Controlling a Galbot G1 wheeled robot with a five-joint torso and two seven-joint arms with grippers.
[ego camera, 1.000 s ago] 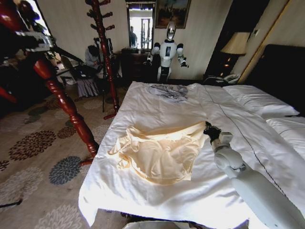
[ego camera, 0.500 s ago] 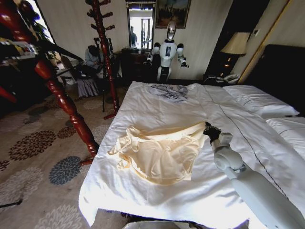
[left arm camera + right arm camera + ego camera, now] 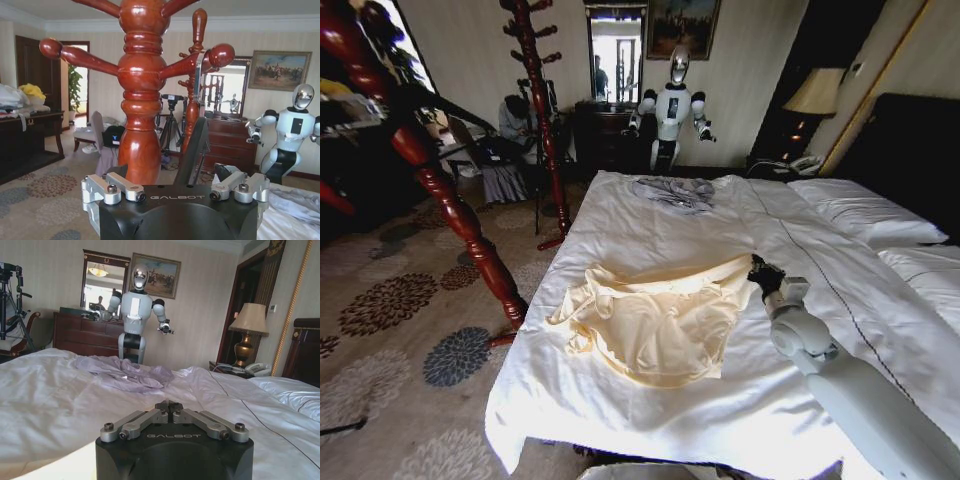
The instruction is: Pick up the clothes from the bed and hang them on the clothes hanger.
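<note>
The clothes [image 3: 655, 320], a pale cream-yellow shirt, lie crumpled on the near half of the bed [image 3: 620, 230]. My right gripper [image 3: 757, 268] is raised above the bed right at the shirt's far right corner. In the right wrist view the right gripper [image 3: 169, 407] is shut on the shirt's corner, and cream fabric [image 3: 45, 465] shows beside it. At the upper left my left gripper [image 3: 342, 108] is raised beside the wooden coat stand [image 3: 460, 225]. It is open by the black clothes hanger [image 3: 450, 108]. In the left wrist view the hanger [image 3: 192, 150] rises beyond the left gripper [image 3: 177, 186].
A small grey garment [image 3: 675, 190] lies at the bed's far end. A second coat stand [image 3: 542, 110] stands past the bed's left side, and another robot [image 3: 670, 110] by the dresser. White pillows [image 3: 860, 210] and a dark headboard [image 3: 910, 150] are on the right. Patterned carpet lies left.
My left gripper has drifted left toward the picture's edge. The right arm and the shirt have stayed put.
</note>
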